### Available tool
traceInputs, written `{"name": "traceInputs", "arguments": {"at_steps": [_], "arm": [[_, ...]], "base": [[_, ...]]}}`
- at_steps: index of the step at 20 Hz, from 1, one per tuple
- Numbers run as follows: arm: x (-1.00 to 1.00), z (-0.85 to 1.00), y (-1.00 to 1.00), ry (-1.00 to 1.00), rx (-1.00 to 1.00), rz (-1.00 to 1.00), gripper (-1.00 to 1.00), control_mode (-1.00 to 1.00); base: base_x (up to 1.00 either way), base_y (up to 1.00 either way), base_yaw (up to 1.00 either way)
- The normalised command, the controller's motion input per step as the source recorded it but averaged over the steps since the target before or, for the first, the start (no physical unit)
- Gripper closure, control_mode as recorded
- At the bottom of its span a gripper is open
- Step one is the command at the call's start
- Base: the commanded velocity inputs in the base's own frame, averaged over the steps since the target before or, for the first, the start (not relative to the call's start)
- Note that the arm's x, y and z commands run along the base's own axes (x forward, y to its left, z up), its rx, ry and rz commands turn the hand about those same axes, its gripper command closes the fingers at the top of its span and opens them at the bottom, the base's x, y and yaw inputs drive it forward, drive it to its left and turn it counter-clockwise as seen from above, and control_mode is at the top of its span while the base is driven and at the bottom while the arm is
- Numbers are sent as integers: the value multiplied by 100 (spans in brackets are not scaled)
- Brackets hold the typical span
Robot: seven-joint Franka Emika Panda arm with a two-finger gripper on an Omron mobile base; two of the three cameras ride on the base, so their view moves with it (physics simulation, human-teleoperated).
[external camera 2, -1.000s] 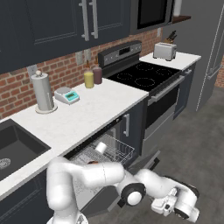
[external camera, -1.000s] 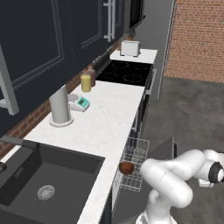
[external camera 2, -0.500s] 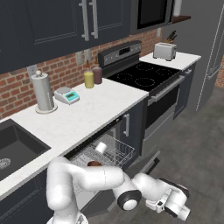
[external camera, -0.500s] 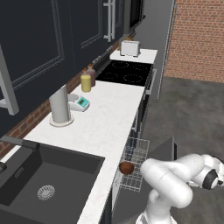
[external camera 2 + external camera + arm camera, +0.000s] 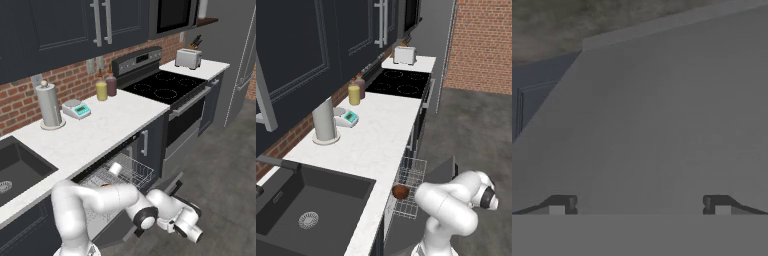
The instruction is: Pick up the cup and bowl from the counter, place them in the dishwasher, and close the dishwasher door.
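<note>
The reddish-brown bowl (image 5: 400, 191) lies in the pulled-out wire rack (image 5: 412, 173) of the dishwasher. The whitish cup (image 5: 115, 168) lies in the same rack (image 5: 135, 173). The dark dishwasher door (image 5: 443, 170) hangs open and partly lowered below the rack. My gripper (image 5: 193, 233) is low, out in front of the door (image 5: 171, 183). In the hand view the gripper (image 5: 639, 206) is open, its fingertips (image 5: 562, 205) set wide apart, nothing between them, facing the door's flat grey panel (image 5: 662, 110) at close range.
On the white counter (image 5: 376, 145) stand a tall grey cylinder (image 5: 324, 120), a small scale (image 5: 348, 117) and a yellow bottle (image 5: 354, 94). The black sink (image 5: 306, 200) is at the left, the cooktop (image 5: 401, 82) and toaster (image 5: 404, 54) farther along. Open floor lies right of the door.
My hand has drawn in a little toward the dishwasher door and sits slightly lower. The cup and bowl have stayed in the rack.
</note>
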Motion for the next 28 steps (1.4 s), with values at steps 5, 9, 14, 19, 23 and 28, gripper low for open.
{"name": "traceInputs", "arguments": {"at_steps": [5, 9, 14, 19, 23, 28], "arm": [[27, -22, 2, 5, 16, 0, -100, -100], [0, 0, 24, 0, 17, 0, -100, -100], [0, 7, 60, 0, 16, 2, -100, -100], [0, 25, 94, 0, 17, 6, -100, -100], [0, 35, 100, 0, 16, 7, -100, -100], [0, 46, 100, 0, 15, 8, -100, -100]], "base": [[0, 0, 0], [0, 0, 0], [0, 0, 0], [0, 0, 0], [0, 0, 0], [0, 0, 0]]}}
